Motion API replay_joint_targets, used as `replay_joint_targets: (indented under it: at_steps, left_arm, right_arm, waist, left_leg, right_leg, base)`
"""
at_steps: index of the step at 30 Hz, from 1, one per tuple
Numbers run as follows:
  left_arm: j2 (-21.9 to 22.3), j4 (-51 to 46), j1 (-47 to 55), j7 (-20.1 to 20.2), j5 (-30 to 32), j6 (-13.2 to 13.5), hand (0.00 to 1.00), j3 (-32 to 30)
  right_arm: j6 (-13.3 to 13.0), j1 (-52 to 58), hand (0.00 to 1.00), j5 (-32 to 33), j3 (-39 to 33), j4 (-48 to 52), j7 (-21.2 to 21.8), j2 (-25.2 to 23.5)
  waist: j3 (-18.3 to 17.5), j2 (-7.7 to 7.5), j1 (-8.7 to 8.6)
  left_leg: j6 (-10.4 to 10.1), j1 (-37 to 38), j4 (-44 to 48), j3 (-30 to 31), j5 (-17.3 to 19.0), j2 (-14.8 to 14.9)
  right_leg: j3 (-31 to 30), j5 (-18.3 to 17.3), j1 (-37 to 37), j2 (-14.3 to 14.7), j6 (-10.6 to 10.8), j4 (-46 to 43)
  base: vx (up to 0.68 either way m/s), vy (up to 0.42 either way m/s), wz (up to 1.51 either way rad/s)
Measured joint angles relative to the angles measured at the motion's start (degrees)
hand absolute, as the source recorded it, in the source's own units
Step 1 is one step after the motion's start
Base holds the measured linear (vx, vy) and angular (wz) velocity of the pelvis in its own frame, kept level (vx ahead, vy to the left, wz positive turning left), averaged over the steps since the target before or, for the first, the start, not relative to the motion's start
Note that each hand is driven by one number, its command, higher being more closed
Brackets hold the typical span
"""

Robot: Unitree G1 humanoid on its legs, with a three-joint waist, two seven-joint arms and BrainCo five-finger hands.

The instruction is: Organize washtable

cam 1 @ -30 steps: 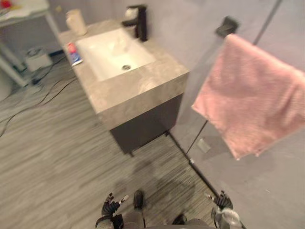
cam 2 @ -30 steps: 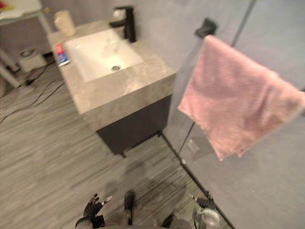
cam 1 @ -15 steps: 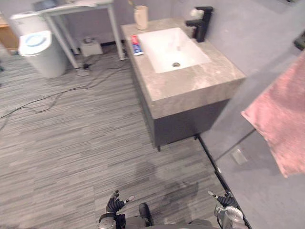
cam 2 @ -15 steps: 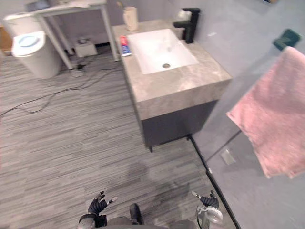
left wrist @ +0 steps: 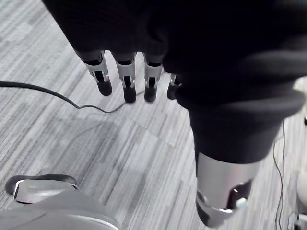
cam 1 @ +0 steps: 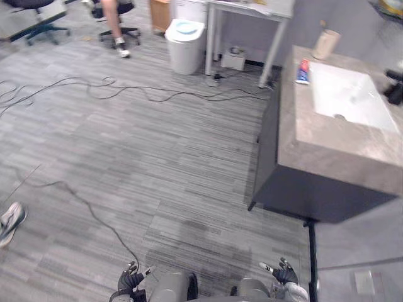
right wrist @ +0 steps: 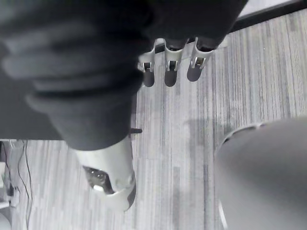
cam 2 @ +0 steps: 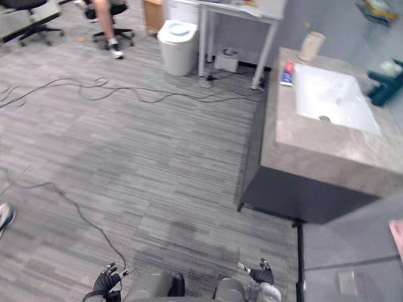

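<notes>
- Grey plank floor [cam 1: 157, 176] takes up most of the head views. The wash area sits at the right edge against a grey wall.
- The stone-topped bench [cam 1: 315, 135] stands in the upper right of the frame on a dark cabinet. That is where I judge the tidying has to happen.
- On it a red, white and blue toothpaste tube [cam 1: 303, 71] lies flat on the stone, just beside the near rim of the white sink [cam 1: 356, 97].
- A pale cup [cam 1: 326, 44] stands upright at the far corner, above the tube in the frame. Something thin sticks out of it, too small for me to name.
- A dark faucet [cam 2: 384, 88] sits at the far side of the sink, at the right edge of the frame.
- My left hand [cam 1: 131, 280] and right hand [cam 1: 284, 275] hang at the bottom of the frame, well apart from the bench. The wrist views show the fingers [left wrist: 128, 81] of each straight and spread over bare floor, holding nothing.
- Nothing is sorted yet, I judge. The step in hand is getting to the bench.
- To do it well I would turn right and square up to the long edge nearest the tube, bringing tube and cup within reach before lifting a hand.
- I would keep both hands low while walking.
- Loose cables [cam 1: 126, 88] trail across the upper left floor, away from that path.
- Further out stand a white toilet [cam 1: 186, 44] and a white-legged table [cam 1: 271, 56], with a seated person's leg [cam 1: 113, 25] at the top.
</notes>
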State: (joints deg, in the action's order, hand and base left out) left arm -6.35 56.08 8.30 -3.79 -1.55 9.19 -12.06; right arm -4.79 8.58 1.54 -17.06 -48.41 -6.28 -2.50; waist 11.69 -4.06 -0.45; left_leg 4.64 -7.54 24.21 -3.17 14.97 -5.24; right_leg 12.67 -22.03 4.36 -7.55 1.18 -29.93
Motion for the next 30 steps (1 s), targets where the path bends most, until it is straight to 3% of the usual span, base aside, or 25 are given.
replay_joint_targets:
  at_steps: [2, 4, 6, 8, 9, 10, 11, 13, 15, 16, 17, 18, 19, 20, 21, 23, 25, 27, 30]
  left_arm:
    - [1.15, -0.68, 1.23, -0.02, 0.02, 0.00, 0.00, -0.28]
    - [3.44, -1.95, 2.04, 0.01, 0.03, -0.10, 0.00, -2.49]
    - [4.40, -3.01, 2.16, 0.05, 0.02, -0.11, 0.00, -3.23]
    - [4.56, -4.01, 2.28, 0.02, -0.01, -0.12, 0.00, -3.77]
    - [4.29, -4.67, 2.10, 0.01, -0.01, -0.11, 0.00, -3.92]
    - [4.12, -5.04, 2.08, -0.01, -0.02, -0.06, 0.00, -3.91]
    - [3.94, -4.82, 1.82, 0.02, -0.02, 0.03, 0.00, -3.94]
    - [3.65, -4.92, 0.77, -0.03, -0.12, 0.14, 0.00, -4.42]
    - [3.57, -4.92, 0.25, -0.16, -0.77, 0.23, 0.00, -4.12]
    - [3.99, -4.65, 0.66, -0.24, -1.39, 0.25, 0.00, -3.78]
    - [3.89, -4.04, 0.69, -0.28, -1.86, 0.21, 0.00, -3.79]
    - [3.07, -3.28, 0.35, -0.32, -2.46, 0.20, 0.00, -3.96]
    - [2.35, -3.18, -0.21, -0.30, -2.43, 0.18, 0.00, -4.16]
    - [2.23, -3.00, -0.54, -0.31, -2.41, 0.16, 0.00, -4.36]
    - [2.02, -3.00, -0.71, -0.33, -2.41, 0.16, 0.00, -4.33]
    - [1.92, -2.49, -0.60, -0.42, -2.39, -0.04, 0.00, -4.04]
    - [1.56, -2.61, -0.71, -0.41, -2.22, 0.07, 0.00, -2.95]
    - [1.65, -2.62, -1.31, -0.34, -2.15, 0.15, 0.00, -1.89]
    - [2.61, -2.21, -1.64, -0.25, -2.17, 0.12, 0.00, -1.90]
  right_arm:
    - [0.09, 0.21, 0.00, 0.09, 0.27, 0.00, 0.05, -0.36]
    - [-0.24, -0.44, 0.00, 0.09, 2.42, 1.89, 0.25, -0.13]
    - [-0.33, -0.36, 0.00, 0.09, 2.54, 2.17, 0.24, 0.13]
    - [-0.33, 0.30, 0.00, 0.19, 2.56, 2.08, 0.08, -0.24]
    - [-0.36, 0.27, 0.00, 0.27, 2.71, 2.10, 0.01, -0.59]
    - [-0.35, 0.22, 0.00, 0.28, 2.75, 2.11, -0.01, -0.61]
    - [-0.31, -0.14, 0.00, 0.40, 2.67, 2.10, -0.04, -0.66]
    - [-0.19, -0.56, 0.00, 0.62, 2.37, 2.04, -0.11, -1.10]
    - [-0.24, -0.58, 0.00, 0.66, 2.36, 1.97, -0.22, -1.16]
    - [-0.34, -0.21, 0.00, 0.66, 2.40, 1.73, -0.22, -1.06]
    - [-0.35, -0.08, 0.00, 0.65, 2.38, 1.36, -0.24, -0.98]
    - [-0.33, -0.29, 0.00, 0.64, 3.08, 0.28, -0.17, -1.51]
    - [-0.19, -0.49, 0.00, 0.58, 4.52, 0.26, 0.12, -1.56]
    - [-0.20, -0.50, 0.00, 0.57, 4.51, 0.47, 0.12, -1.62]
    - [-0.20, -0.92, 0.00, 0.49, 4.52, 0.51, 0.17, -1.62]
    - [-0.19, -1.30, 0.00, 0.06, 4.69, 0.47, 0.40, -1.55]
    - [-0.20, -0.90, 0.00, -0.24, 5.49, 0.48, 0.57, -1.51]
    - [-0.45, -0.40, 0.00, -0.86, 5.59, 1.36, 0.89, -1.46]
    - [-1.20, -0.63, 0.00, -1.65, 5.38, 1.28, 1.23, -1.38]
  waist:
    - [-1.53, 0.76, 0.13]
    - [-2.26, 3.26, 0.50]
    - [-2.20, 4.39, 0.61]
    - [-2.20, 4.10, 1.35]
    - [-2.03, 3.09, 1.43]
    - [-2.01, 3.11, 1.46]
    - [-1.85, 3.19, 1.41]
    - [-1.08, 1.69, 1.90]
    - [-0.88, 1.44, 3.19]
    - [-1.01, 2.41, 3.66]
    - [-1.05, 2.47, 4.25]
    - [-1.46, 1.22, 4.74]
    - [-1.63, -0.11, 4.67]
    - [-1.75, -0.45, 4.75]
    - [-1.42, -1.07, 5.09]
    - [-0.97, -0.67, 5.69]
    - [-0.99, -0.64, 4.33]
    - [-1.18, -0.73, 3.59]
    - [-1.41, -0.95, 2.40]
  left_leg:
    - [-1.45, -0.84, 3.17, -0.27, 0.85, 0.98]
    - [-5.64, -3.56, 9.00, -2.25, 2.77, 3.64]
    - [-6.44, -5.98, 16.42, -6.22, 2.21, 7.15]
    - [-8.00, -6.39, 21.60, -9.65, 1.24, 9.59]
    - [-7.93, -7.45, 24.85, -10.99, 1.44, 10.61]
    - [-6.13, -7.85, 24.88, -11.50, 2.83, 11.28]
    - [-5.75, -10.13, 24.71, -11.21, 5.19, 12.53]
    - [-6.16, -15.00, 20.30, -10.67, 5.32, 13.25]
    - [-8.11, -18.03, 10.62, -7.29, 1.04, 13.73]
    - [-9.29, -17.80, 3.14, -4.44, -4.81, 15.00]
    - [-9.28, -17.61, 4.00, -5.10, -7.81, 15.27]
    - [-7.71, -17.48, 5.63, -5.62, -8.63, 13.89]
    - [-5.93, -17.55, 6.38, -6.80, -7.07, 12.88]
    - [-5.20, -17.36, 6.36, -7.58, -6.58, 12.57]
    - [-4.25, -15.47, 5.91, -9.53, -5.19, 12.27]
    - [-3.50, -10.25, 4.78, -12.25, -2.68, 12.06]
    - [-2.87, -1.88, -1.00, -14.15, -1.97, 10.03]
    - [-2.57, 2.24, -4.74, -15.09, -1.78, 8.94]
    - [-2.55, 6.56, -8.28, -16.52, -1.75, 8.14]
  right_leg:
    - [1.21, 1.25, -1.32, 0.29, 0.14, 0.57]
    - [1.31, 1.30, -1.82, 1.84, 0.01, 2.42]
    - [1.44, 1.30, -4.54, 3.38, 0.00, 4.28]
    - [1.06, 1.33, -7.89, 3.90, -0.03, 6.83]
    - [1.04, 1.90, -9.91, 3.63, -0.42, 8.96]
    - [0.89, 2.14, -10.50, 3.64, -0.37, 9.88]
    - [0.69, 2.42, -11.31, 3.19, -0.12, 11.45]
    - [0.10, 2.80, -12.90, 0.24, 0.56, 13.50]
    - [-0.95, 3.48, -14.86, -1.95, 1.69, 15.88]
    - [-1.94, 3.70, -16.22, -1.66, 2.10, 17.50]
    - [-2.31, 3.68, -17.40, -1.79, 2.12, 18.28]
    - [-3.76, 4.19, -17.84, -3.71, 1.31, 18.14]
    - [-5.78, 6.75, -16.44, -4.98, 0.88, 16.27]
    - [-7.14, 8.38, -15.13, -5.65, 1.61, 14.49]
    - [-10.06, 11.35, -12.55, -6.86, 3.55, 9.07]
    - [-12.84, 12.65, -7.80, -7.39, 4.30, -3.40]
    - [-9.17, 12.36, -2.26, -7.58, 3.99, -18.41]
    - [-5.15, 11.69, 1.69, -7.28, 3.55, -22.36]
    - [0.96, 8.24, 6.42, -6.00, 3.48, -15.82]
  base:
    - [0.17, -0.079, 0.50]
    - [0.22, 0.002, -0.10]
    - [0.23, 0.008, -0.09]
    - [0.21, 0.045, -0.19]
    - [0.21, 0.051, -0.16]
    - [0.21, 0.070, -0.03]
    - [0.18, 0.110, 0.03]
    - [0.26, 0.229, 0.01]
    - [0.26, 0.304, -0.20]
    - [0.24, 0.315, -0.30]
    - [0.34, 0.444, -0.39]
    - [0.37, 0.452, -0.22]
    - [0.38, 0.461, -0.16]
    - [0.37, 0.442, -0.22]
    - [0.36, 0.420, -0.56]
    - [0.33, 0.362, -0.80]
    - [0.29, 0.268, -0.42]
    - [0.22, 0.146, -0.09]
    - [0.26, 0.063, -0.06]
